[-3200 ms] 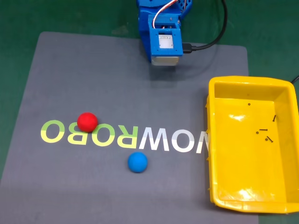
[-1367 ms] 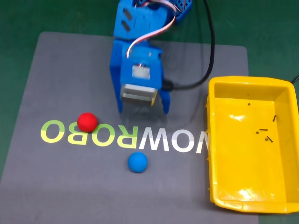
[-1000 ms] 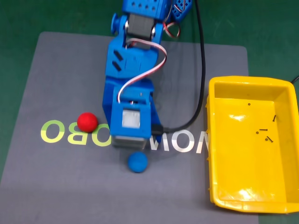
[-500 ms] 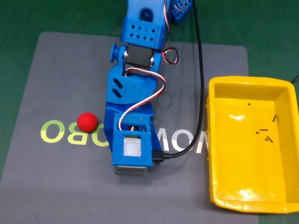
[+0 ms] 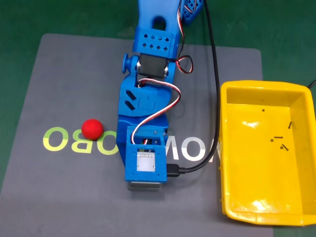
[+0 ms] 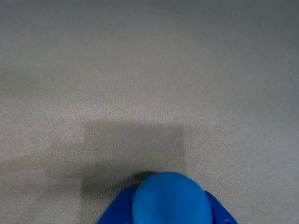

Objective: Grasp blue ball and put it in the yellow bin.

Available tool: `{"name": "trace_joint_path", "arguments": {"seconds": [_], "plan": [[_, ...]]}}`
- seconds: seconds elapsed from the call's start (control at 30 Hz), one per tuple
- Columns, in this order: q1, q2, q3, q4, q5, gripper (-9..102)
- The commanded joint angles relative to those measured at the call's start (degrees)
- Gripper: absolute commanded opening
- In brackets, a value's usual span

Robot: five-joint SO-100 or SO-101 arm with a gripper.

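Blue ball right between the gripper fingers.
Whether clamped yet: impossible to tell; yellow bin off to the fixed view's right.

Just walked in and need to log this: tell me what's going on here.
A blue robot arm is reaching down over a grey mat to pick up a blue ball. The wrist view shows the ball sitting between the gripper fingers, low against the mat; whether they are already squeezing it cannot be told. A red ball lies untouched on the mat's lettering, to the arm's left in the fixed view. The yellow bin on the right holds a few small screws and no ball yet.
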Motion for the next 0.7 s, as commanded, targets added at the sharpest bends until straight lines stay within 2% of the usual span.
{"name": "trace_joint_path", "arguments": {"seconds": [0.0, 0.3, 0.67], "plan": [[-0.7, 0.9, -4.1, -1.1, 1.0, 0], [-1.1, 3.3, -4.1, -0.9, 2.0, 0], [-9.1, 20.7, -3.6, -0.7, 6.9, 0]]}}
